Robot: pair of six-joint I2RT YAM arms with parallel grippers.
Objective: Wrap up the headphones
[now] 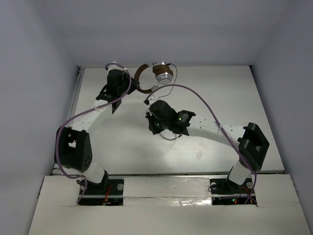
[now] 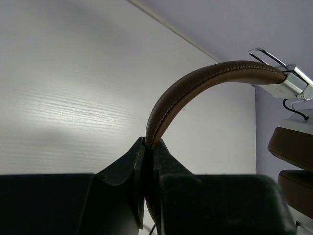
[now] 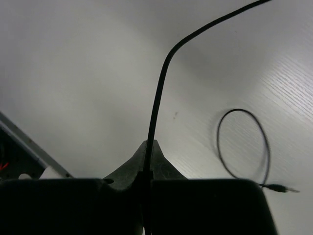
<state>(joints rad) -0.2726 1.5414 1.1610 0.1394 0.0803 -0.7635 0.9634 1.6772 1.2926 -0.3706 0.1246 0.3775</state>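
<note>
The headphones point(image 1: 157, 74) are at the far middle of the table point(image 1: 244, 98). The left gripper point(image 2: 149, 145) is clamped on the brown headband point(image 2: 195, 81). The right gripper point(image 3: 148, 149) is pinched closed on the thin dark cord point(image 3: 157, 98), and the cord's plug point(image 3: 279, 187) rests on the tabletop beyond 1 loop.

Left arm point(image 1: 93, 117): elbow folded out to the left, forearm angled away from the base and to the right.
Left gripper point(image 2: 149, 144): jaws pressed together, pinching the headband point(image 2: 195, 81) near its middle.
Right arm point(image 1: 210, 129): elbow out to the right, forearm stretched left toward the other arm.
Right gripper point(image 3: 148, 147): jaws closed, the cord point(image 3: 159, 88) clamped between them.
</note>
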